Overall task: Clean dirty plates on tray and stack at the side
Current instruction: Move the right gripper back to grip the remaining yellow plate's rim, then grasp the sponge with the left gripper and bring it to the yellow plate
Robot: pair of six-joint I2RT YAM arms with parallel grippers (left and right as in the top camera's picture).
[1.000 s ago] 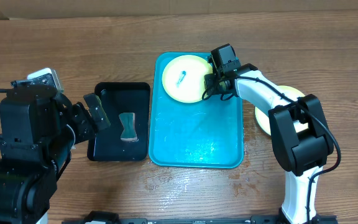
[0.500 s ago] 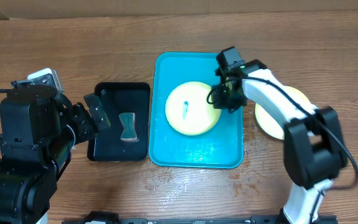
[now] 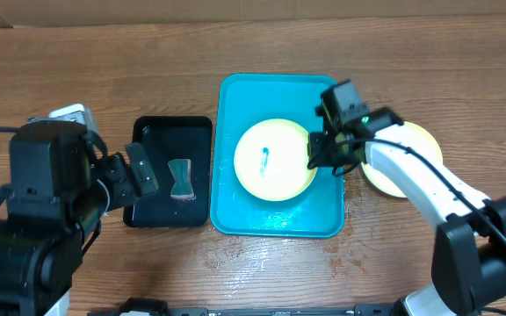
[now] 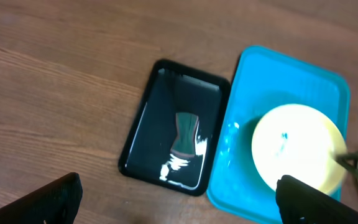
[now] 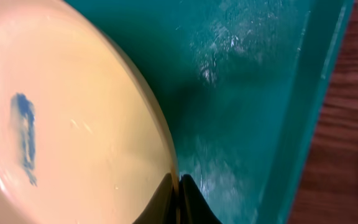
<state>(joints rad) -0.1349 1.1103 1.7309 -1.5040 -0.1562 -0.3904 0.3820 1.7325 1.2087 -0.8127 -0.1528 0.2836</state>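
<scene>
A pale yellow-green plate (image 3: 275,160) with a dark-blue smear is held up over the middle of the turquoise tray (image 3: 275,218). My right gripper (image 3: 316,154) is shut on this plate's right rim; the wrist view shows the fingertips (image 5: 179,190) pinching the rim of the plate (image 5: 73,137) over the wet tray (image 5: 247,93). A second yellow-green plate (image 3: 411,149) lies on the wood tabletop right of the tray, partly hidden by the right arm. My left gripper (image 3: 139,167) is open over the left edge of the black tub; the left wrist view shows its fingers (image 4: 179,205) wide apart, empty.
A black tub (image 3: 172,183) holding a small green sponge (image 3: 180,180) sits left of the tray; the left wrist view shows the tub (image 4: 148,137), tray (image 4: 241,180) and plate (image 4: 297,149). Brown cardboard lines the table's far edge (image 3: 235,9).
My right gripper has lifted the smeared plate from the tray's far end to over its middle, moving toward the front and slightly right. The left arm barely moved.
</scene>
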